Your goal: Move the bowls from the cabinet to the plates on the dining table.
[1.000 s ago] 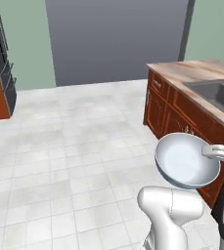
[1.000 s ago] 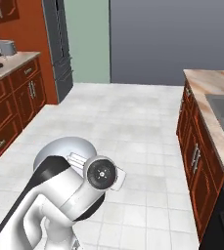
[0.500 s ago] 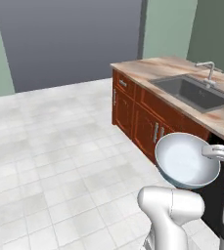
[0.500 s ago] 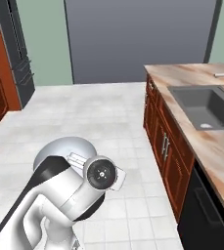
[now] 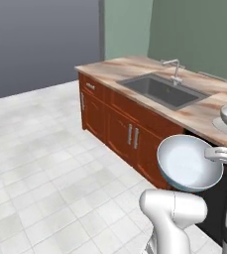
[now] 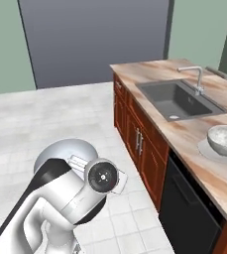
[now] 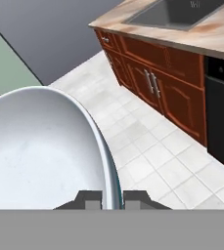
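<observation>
Claw (image 7: 112, 199) is pinched on the rim of the bluish bowl (image 5: 188, 163); keep it level while carrying, the bench (image 5: 204, 111) is just ahead.

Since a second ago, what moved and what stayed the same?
The base turned, so the whole view swung: the tall cabinet slid out of sight, and the marble dining table with its sink came close. A grey speckled bowl on a plate came into view. The gripper stays shut on the blue-white bowl, carried the same way.
</observation>
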Robot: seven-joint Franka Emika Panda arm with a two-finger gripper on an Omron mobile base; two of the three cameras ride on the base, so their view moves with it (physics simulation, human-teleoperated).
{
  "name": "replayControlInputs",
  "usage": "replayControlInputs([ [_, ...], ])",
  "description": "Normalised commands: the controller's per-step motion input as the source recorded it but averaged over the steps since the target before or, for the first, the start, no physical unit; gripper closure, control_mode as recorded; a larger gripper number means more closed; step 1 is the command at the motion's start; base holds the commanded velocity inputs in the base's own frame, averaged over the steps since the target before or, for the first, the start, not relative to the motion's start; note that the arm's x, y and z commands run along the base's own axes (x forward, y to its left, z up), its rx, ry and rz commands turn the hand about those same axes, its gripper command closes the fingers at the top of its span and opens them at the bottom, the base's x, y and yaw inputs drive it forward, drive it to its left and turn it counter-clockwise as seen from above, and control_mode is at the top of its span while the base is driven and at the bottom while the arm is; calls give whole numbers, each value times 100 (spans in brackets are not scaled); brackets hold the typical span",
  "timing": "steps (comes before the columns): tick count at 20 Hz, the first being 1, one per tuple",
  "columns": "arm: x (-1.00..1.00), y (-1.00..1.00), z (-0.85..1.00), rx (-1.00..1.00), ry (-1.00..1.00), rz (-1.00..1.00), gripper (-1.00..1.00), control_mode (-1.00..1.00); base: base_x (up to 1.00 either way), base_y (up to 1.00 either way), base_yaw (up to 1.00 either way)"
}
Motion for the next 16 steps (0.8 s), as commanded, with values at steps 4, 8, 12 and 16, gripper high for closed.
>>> replayControlInputs([
  [4, 0, 0, 0, 0, 0, 0, 100, 100, 14, -14, -36],
  [8, 0, 0, 0, 0, 0, 0, 100, 100, 15, -13, -36],
  [12, 0, 0, 0, 0, 0, 0, 100, 100, 16, -12, -36],
  [16, 0, 0, 0, 0, 0, 0, 100, 100, 12, -16, -35],
])
